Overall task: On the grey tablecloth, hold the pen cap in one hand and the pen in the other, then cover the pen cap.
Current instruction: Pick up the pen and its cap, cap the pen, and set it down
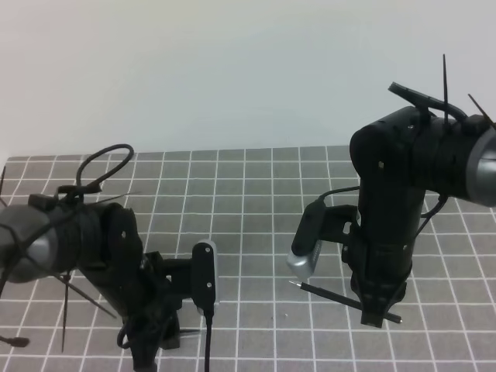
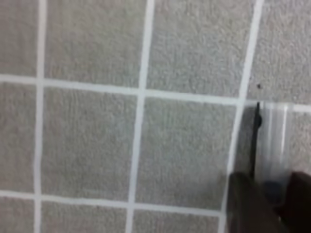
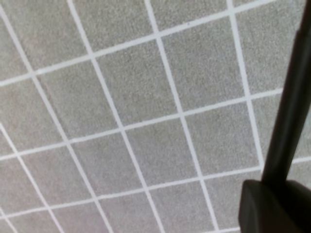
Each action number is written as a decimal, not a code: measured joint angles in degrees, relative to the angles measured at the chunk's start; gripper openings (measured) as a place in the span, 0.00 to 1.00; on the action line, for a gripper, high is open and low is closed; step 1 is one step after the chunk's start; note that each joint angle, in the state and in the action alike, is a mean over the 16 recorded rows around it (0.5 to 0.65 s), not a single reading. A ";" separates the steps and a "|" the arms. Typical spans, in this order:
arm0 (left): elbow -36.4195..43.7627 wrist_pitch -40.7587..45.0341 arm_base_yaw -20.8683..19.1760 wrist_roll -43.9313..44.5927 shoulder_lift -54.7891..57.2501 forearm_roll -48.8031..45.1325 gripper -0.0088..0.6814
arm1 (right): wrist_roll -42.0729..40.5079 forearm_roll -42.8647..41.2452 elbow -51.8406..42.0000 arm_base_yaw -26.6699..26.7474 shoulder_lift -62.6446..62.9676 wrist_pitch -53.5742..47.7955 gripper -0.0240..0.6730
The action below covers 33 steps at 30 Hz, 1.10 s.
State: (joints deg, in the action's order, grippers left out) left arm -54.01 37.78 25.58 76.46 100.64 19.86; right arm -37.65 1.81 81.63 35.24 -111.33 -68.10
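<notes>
Grey cloth (image 1: 256,232) with white grid lines, seen from above. On the right, right end effector (image 1: 377,314) clamped shut on the pen (image 1: 329,295), held slanted just above the cloth, silvery tip pointing left. On the left, left end effector (image 1: 147,345) low at the near edge, down at the cloth. In the left wrist view, cap (image 2: 269,141) lying on the cloth with its thin black clip on the left side, near end between the dark fingertips (image 2: 245,201); jaws partly apart, grip on the cap impossible to tell.
</notes>
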 joint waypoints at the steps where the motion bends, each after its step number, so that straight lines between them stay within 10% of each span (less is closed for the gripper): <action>1: -0.03 0.13 0.00 -0.29 0.13 0.00 0.26 | 0.08 0.02 0.00 0.00 0.00 -0.12 0.03; 33: 3.14 -7.58 0.01 4.77 -23.23 -8.10 0.12 | 0.42 2.68 -0.02 -0.02 5.09 -6.88 0.03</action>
State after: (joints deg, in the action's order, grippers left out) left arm -50.87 30.20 25.59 81.22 77.41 11.76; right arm -37.23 4.49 81.61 35.22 -106.24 -74.98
